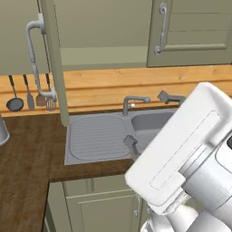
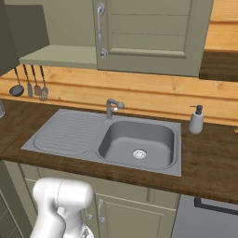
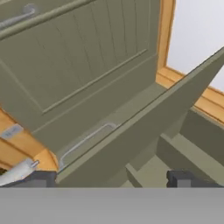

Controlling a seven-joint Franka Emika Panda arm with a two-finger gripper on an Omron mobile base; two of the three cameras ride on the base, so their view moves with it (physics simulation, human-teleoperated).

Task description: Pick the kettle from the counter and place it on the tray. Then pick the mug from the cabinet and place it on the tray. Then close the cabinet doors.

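My gripper (image 1: 148, 120) hangs in front of the sink, close to the left base camera. Its two dark fingers stand wide apart with nothing between them. In the hand view the gripper (image 3: 111, 179) looks up at the cabinet from below. The cabinet's left door (image 1: 56, 68) is swung open and its right door (image 1: 190, 31) is shut. The pale green inner shelf (image 1: 104, 56) looks bare where I see it. A grey rounded thing (image 1: 2, 131) is cut off at the left edge of the counter (image 1: 27, 149); I cannot tell whether it is the kettle. The mug and the tray are out of view.
A grey steel sink (image 2: 69, 132) with a tap (image 2: 111, 107) is set into the counter. A white soap dispenser (image 2: 196, 120) stands at its right. Kitchen utensils (image 1: 31, 95) hang on the orange wood wall. Low green cupboards (image 2: 130, 216) sit below the counter.
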